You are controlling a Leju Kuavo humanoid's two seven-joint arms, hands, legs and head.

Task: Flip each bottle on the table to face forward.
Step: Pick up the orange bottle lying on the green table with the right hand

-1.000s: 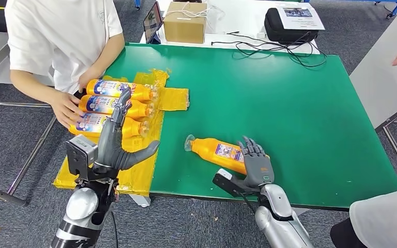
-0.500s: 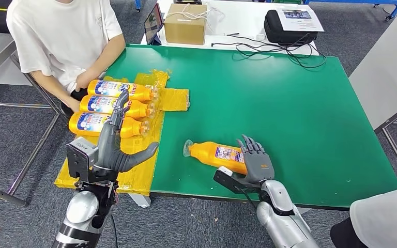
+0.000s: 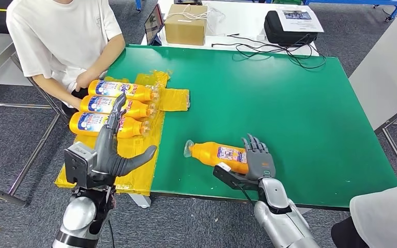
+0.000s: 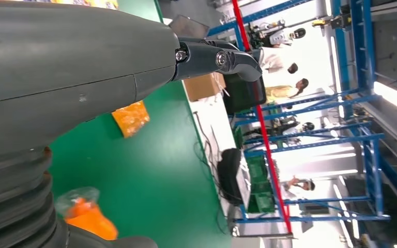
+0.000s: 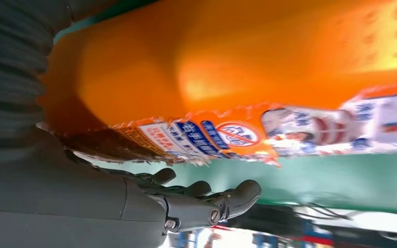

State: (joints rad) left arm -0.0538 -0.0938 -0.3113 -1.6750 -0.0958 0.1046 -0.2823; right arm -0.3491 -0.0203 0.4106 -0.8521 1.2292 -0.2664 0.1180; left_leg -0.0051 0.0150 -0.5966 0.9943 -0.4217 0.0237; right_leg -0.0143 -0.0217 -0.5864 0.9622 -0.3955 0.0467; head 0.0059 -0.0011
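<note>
Reaching with my right hand (image 3: 258,161), fingers spread beside the lying bottle (image 3: 218,154); a clumsy nudge could roll it off the table (image 3: 289,103).

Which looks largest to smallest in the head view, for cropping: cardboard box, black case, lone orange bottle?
1. Lone orange bottle, nearest the camera, so its rank is unsure.
2. Black case.
3. Cardboard box, close to the case.
</note>
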